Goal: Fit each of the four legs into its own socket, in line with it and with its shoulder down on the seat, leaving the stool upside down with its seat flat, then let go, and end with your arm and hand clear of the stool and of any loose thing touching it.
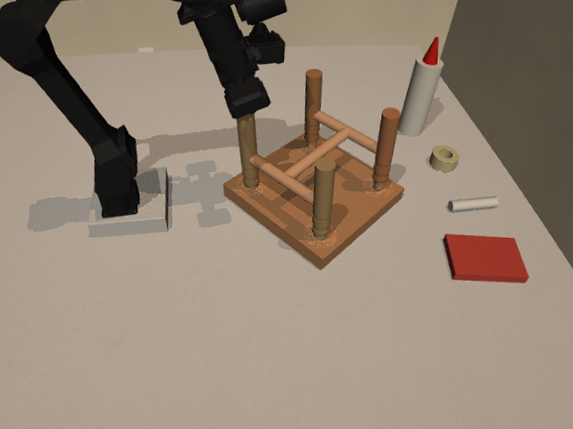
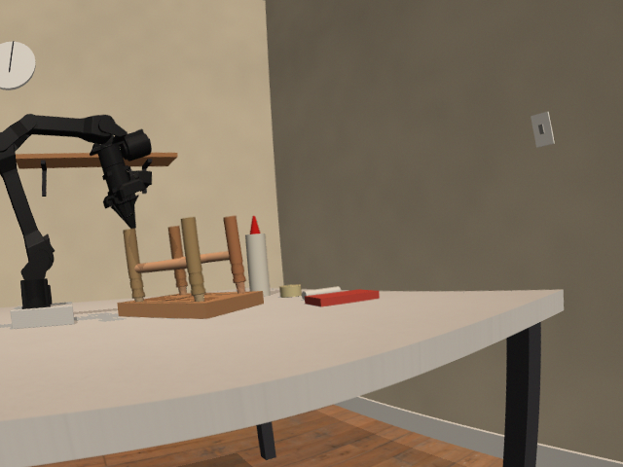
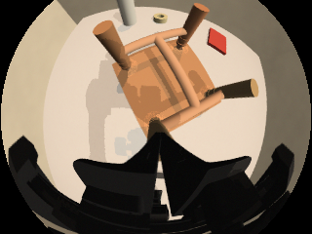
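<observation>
The seat (image 1: 356,221) (image 2: 164,309) lies flat, underside up. Four legs stand on it at its corners: an olive left leg (image 1: 248,138) (image 2: 131,253), an olive front leg (image 1: 323,195) (image 2: 192,251) (image 3: 239,90), a reddish right leg (image 1: 386,143) (image 2: 233,246) (image 3: 195,23) and a reddish back leg (image 1: 313,100) (image 2: 175,245) (image 3: 110,41). The reddish legs show a paler narrow neck between shoulder and seat. An H-shaped stretcher (image 1: 317,152) (image 3: 176,73) joins them. My gripper (image 1: 241,113) (image 2: 132,227) (image 3: 159,136) is shut and empty, its tips at the left leg's top; contact is unclear.
A white bottle (image 1: 420,97) (image 2: 257,264) with a red tip stands behind the right leg. A tape ring (image 1: 436,163), a white rod (image 1: 473,203) and a red block (image 1: 485,258) (image 2: 342,297) lie to the stool's right.
</observation>
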